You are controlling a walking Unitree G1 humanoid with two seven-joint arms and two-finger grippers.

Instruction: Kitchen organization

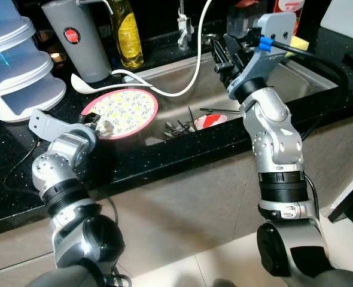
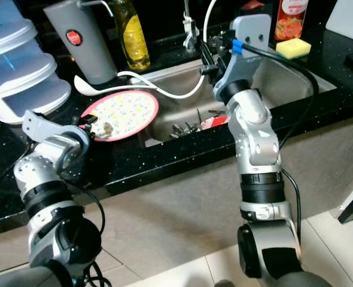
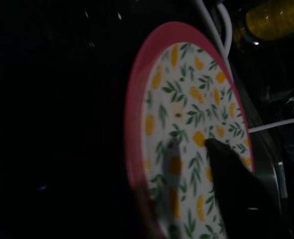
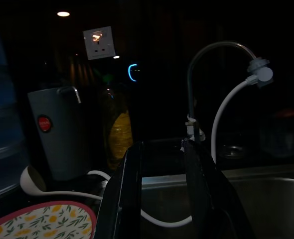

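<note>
Sink (image 1: pixel 308 78), centre frame: steel basin holding cutlery (image 1: pixel 179 125) and a red-and-white dish (image 1: pixel 210 121); white hose (image 1: pixel 191 72) draped in from the tap. Counter (image 1: pixel 164 155): black speckled stone; stacked blue containers (image 1: pixel 15 66) upper left, grey jug (image 1: pixel 78 39), yellow bottle (image 1: pixel 127 33), yellow sponge (image 2: pixel 293 48) upper right. Plate (image 1: pixel 125 110): pink rim, floral print, flat at the sink's left edge. Left gripper (image 1: pixel 102 127): on the plate's near rim, finger state unclear. Right gripper (image 4: pixel 162 199): fingers apart, above the sink.
</note>
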